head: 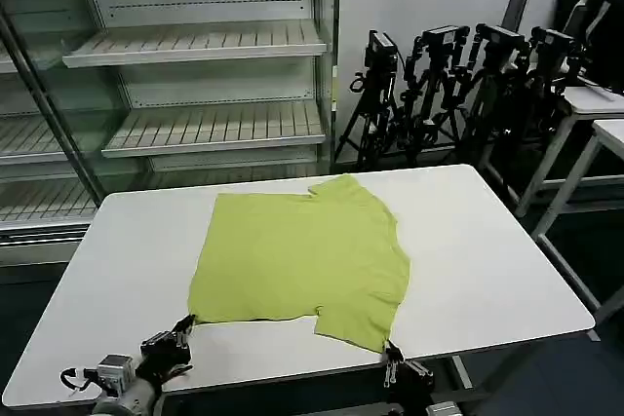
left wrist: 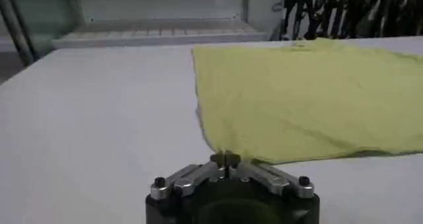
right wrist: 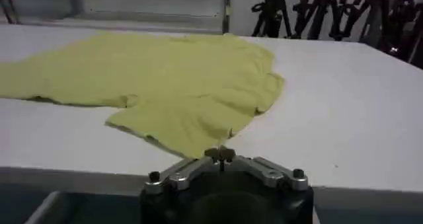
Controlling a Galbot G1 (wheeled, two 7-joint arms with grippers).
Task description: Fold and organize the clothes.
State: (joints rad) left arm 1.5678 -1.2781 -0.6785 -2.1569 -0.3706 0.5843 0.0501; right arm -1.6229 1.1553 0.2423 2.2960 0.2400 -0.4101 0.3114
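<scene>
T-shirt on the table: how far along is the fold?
The T-shirt lies mostly flat on the white table, not yet folded. In hand: the left pincer and right pincer, both shut, sit at its two near corners, whether gripping is unclear. All the folds and tidying are left.

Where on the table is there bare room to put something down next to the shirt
The widest bare stretch of table lies between the shirt and the right edge. Another runs from the shirt's left edge to the table's left edge. A thinner strip lies behind the shirt. The near edge is crowded: the left hand and right hand sit at the shirt's near corners.
</scene>
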